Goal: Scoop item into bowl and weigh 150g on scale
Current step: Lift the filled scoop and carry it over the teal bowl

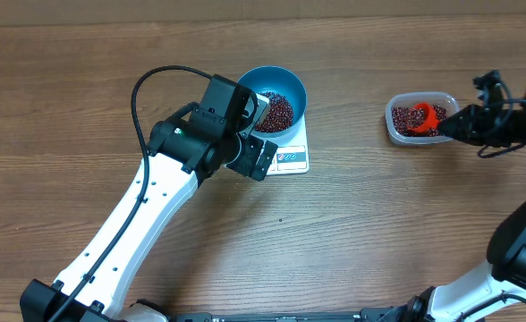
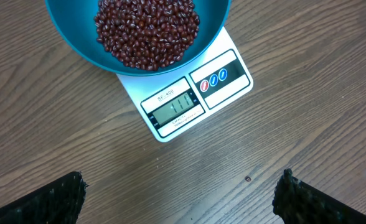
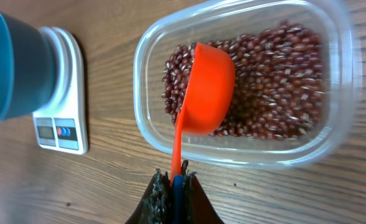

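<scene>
The step in hand looks like another scoop: the bowl [image 1: 279, 79] already carries a good heap of beans [image 2: 147, 31] and sits on the scale [image 2: 228, 76], covering its far half, a little left of the table's centre. The lit display faces the near side, but its digits are too small to read with confidence, so I cannot say how close the weight is to the target.

Well apart to the right stands a clear plastic tub [image 3: 264, 160] with the rest of the beans [image 3: 276, 81] spread across its floor. The right gripper [image 3: 175, 180] is clenched tight on the thin handle of an orange scoop [image 3: 205, 87], whose cup lies down among the beans near the tub's middle. The cup shows only its rounded back to the wrist camera, so how much it has taken up is hidden.

The next move, as I judge it, calls for lifting the scoop level, carrying it left over the bowl without spilling, and tipping in gently (small pours matter as the target nears).

The left gripper [image 2: 182, 180] hangs above the bare wood just on the near side of the scale, its jaws spread fully wide, holding nothing and touching nothing. One stray bean [image 2: 248, 179] lies on the wood near the scale.
</scene>
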Robot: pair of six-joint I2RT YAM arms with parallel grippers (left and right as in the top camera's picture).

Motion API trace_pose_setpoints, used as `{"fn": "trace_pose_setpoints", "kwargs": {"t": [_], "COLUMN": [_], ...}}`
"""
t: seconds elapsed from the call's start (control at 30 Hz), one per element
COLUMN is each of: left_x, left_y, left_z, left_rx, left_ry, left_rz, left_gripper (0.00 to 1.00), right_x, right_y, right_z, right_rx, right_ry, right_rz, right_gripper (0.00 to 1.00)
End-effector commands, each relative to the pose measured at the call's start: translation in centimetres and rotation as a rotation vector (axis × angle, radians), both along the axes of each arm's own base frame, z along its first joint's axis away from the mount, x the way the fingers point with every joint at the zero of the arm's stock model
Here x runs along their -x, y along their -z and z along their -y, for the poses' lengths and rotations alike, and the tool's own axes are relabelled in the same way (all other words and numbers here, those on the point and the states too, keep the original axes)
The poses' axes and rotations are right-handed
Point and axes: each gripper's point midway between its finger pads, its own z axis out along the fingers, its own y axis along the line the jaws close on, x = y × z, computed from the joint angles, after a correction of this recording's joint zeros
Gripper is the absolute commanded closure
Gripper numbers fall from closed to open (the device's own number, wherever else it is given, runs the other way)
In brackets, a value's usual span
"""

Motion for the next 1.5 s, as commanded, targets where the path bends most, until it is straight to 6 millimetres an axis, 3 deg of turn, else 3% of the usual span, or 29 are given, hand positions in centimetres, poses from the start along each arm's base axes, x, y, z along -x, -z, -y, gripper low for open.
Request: {"fn": "trace_pose_setpoints", "kwargs": {"t": [0.0,0.37,0.63,0.83,1.13,1.27,1.47], "left_x": [0.1,0.1,0.1,0.1,0.1,0.1,0.1], "left_y": [-0.7,-0.7,-0.7,-0.7,-0.7,-0.7,-0.7], "left_z": [-0.1,-0.1,-0.1,-0.1,-0.1,-0.1,-0.1], "left_rx": [0.018,0.018,0.018,0.018,0.018,0.018,0.018], "left_ry": [-0.008,-0.008,-0.008,-0.008,-0.008,-0.008,-0.008], "left_rz": [0.016,0.016,0.016,0.016,0.016,0.016,0.016], "left_gripper": [0.00,0.00,0.01,0.00,0.00,0.00,0.00], "right_x": [0.0,0.8,0.0,-1.7,-3.5,-4.5,-4.6], "right_y": [-0.9,-3.2,-4.8,-7.2,-12.3,-11.8,-9.7], "right_z": [0.5,1.5,-1.6,-6.7,-17.8,-21.0,-25.4], "right_rx": [-0.087,-0.231,-0.310,-0.300,-0.269,-0.189,0.019], "right_ry": [0.012,0.033,-0.032,-0.186,-0.476,-0.495,-0.590], "right_rz": [0.062,0.157,0.189,0.223,0.336,0.324,0.339], "right_gripper": [0.96,0.96,0.96,0.96,0.96,0.96,0.96]}}
